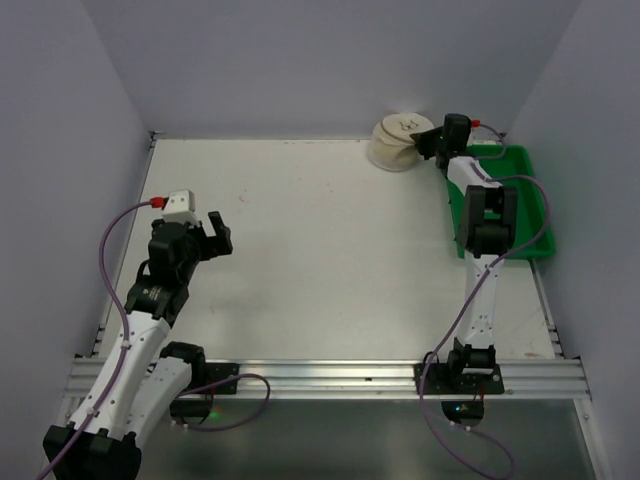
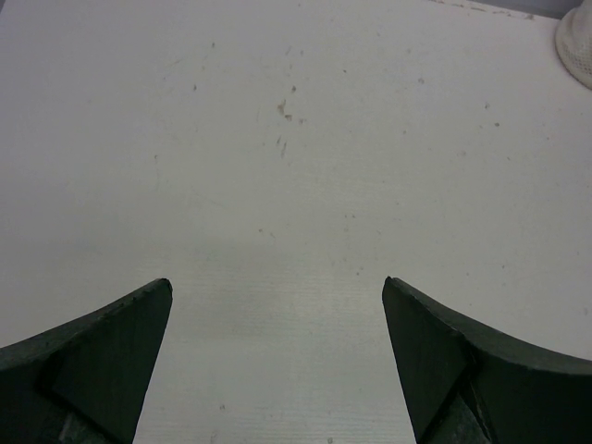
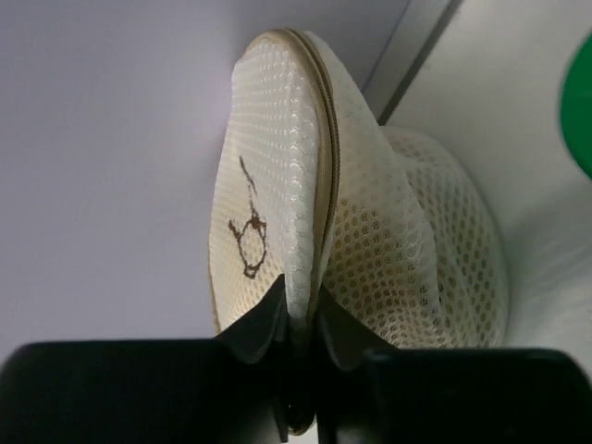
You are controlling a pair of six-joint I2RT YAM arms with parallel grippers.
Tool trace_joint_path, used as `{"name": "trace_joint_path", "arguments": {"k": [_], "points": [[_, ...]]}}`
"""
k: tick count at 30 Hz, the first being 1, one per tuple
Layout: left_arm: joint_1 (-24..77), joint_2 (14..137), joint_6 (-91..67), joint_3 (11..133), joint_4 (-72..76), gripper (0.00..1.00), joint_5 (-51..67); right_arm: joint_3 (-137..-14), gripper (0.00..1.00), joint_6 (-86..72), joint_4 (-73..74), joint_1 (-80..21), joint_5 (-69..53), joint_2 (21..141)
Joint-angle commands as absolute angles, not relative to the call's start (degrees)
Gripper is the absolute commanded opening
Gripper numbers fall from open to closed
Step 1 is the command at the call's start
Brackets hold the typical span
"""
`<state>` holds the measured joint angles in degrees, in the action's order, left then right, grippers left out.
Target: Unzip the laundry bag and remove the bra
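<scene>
The laundry bag point(image 1: 398, 143) sits at about 1 o'clock on the worktop point(image 1: 330, 230), at the far edge and close to the back wall point(image 1: 300, 60). It is a round, cream-white pouch. Its domed body is an open honeycomb mesh, and its flatter circular face is a finer, tighter weave. A beige zip tape point(image 3: 329, 166) follows the stiff rim between the two parts, and a small dark-brown outline symbol point(image 3: 248, 231) is printed on the flat face.

The right arm point(image 1: 487, 215) reaches out to the bag from its 3 o'clock side. The right jaws, matte black wedges, are pinched together on the bag's rim, with the mesh edge squeezed between them.

A green plastic tray point(image 1: 530, 215), rectangular with raised glossy walls, lies at 2 o'clock along the right edge of the worktop, under that arm.

The left arm point(image 1: 165, 265) is at 9 o'clock. The left jaws are spread wide apart above bare worktop and hold nothing. The surface there is white and matte, with faint specks and scuffs. From the left wrist, a sliver of the bag's mesh shows at 1 o'clock.
</scene>
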<state>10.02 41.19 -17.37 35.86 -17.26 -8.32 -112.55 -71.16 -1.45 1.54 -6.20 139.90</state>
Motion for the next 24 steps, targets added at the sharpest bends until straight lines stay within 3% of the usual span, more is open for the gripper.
{"name": "trace_joint_path", "arguments": {"k": [1,2,13,21,24], "points": [[9.32,40.35,-16.7,35.95,-14.5,1.0,-9.05,-107.35,0.05,-69.71,-11.76,1.32,-11.85,135.1],[9.32,40.17,-16.7,35.86,-14.33,1.0,-8.79,-105.23,0.0,-68.91,-13.95,1.14,-12.82,133.61],[9.67,39.02,-19.77,35.85,-13.45,1.0,1.64,-67.1,0.0,-56.72,-27.07,-7.81,-35.56,106.28],[9.84,43.59,-18.37,41.12,-18.88,1.0,13.18,-57.57,0.0,-37.66,-12.51,-20.9,-51.23,96.16],[9.84,44.21,-17.93,42.36,-20.39,1.0,15.64,-61.07,0.01,-27.02,3.99,-25.12,-53.08,98.07]]}}
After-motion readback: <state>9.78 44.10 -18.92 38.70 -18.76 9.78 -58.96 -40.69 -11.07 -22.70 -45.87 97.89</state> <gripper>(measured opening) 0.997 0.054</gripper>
